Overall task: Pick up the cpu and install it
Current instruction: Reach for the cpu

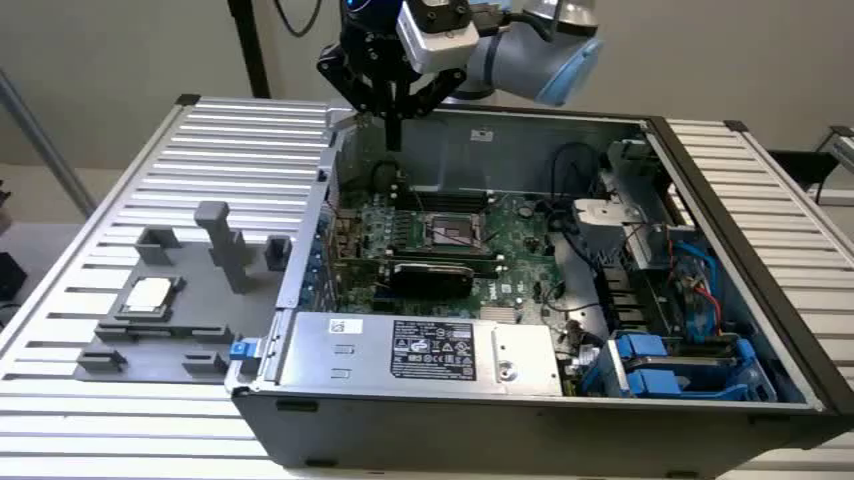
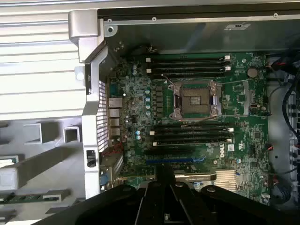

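The cpu (image 1: 150, 292), a small pale silver square, lies flat in the grey fixture (image 1: 134, 350) on the table, at the exterior view's left of the open computer case (image 1: 534, 400). My gripper (image 1: 395, 138) hangs above the case's rear left corner, well away from the cpu, with its fingers pressed together and nothing between them. In the wrist view the shut gripper (image 2: 163, 172) points down over the green motherboard (image 2: 131, 112). The socket (image 2: 196, 101) on that board has a metal frame and a dark centre with nothing in it; it also shows as the socket (image 1: 454, 235) in the exterior view.
Grey upright fixture blocks (image 1: 220, 240) stand between the cpu and the case wall (image 1: 320, 200). Inside the case are a power supply (image 1: 420, 350), black memory sticks (image 2: 187, 65), cables (image 1: 574, 215) and blue drive bays (image 1: 667, 365). A ribbed metal tabletop (image 1: 200, 140) surrounds everything.
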Available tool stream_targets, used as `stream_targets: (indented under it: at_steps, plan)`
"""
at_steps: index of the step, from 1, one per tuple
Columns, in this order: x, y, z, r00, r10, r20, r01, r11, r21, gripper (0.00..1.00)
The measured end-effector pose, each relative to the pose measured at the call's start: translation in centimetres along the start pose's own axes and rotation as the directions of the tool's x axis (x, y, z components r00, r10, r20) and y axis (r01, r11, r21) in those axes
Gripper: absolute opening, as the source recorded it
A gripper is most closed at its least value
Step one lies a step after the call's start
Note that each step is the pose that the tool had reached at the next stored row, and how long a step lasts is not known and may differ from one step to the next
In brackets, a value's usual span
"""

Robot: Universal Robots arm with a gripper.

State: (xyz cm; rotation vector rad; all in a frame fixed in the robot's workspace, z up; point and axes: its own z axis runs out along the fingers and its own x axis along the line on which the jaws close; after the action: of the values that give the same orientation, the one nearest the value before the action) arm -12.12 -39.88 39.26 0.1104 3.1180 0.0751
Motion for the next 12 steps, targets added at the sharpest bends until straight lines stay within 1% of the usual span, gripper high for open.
stream_targets:
  at_steps: [12]
  plan:
    - [0.0, 0.0, 0.0, 1.0, 0.0, 0.0, 0.0, 1.0, 0.0, 0.11]
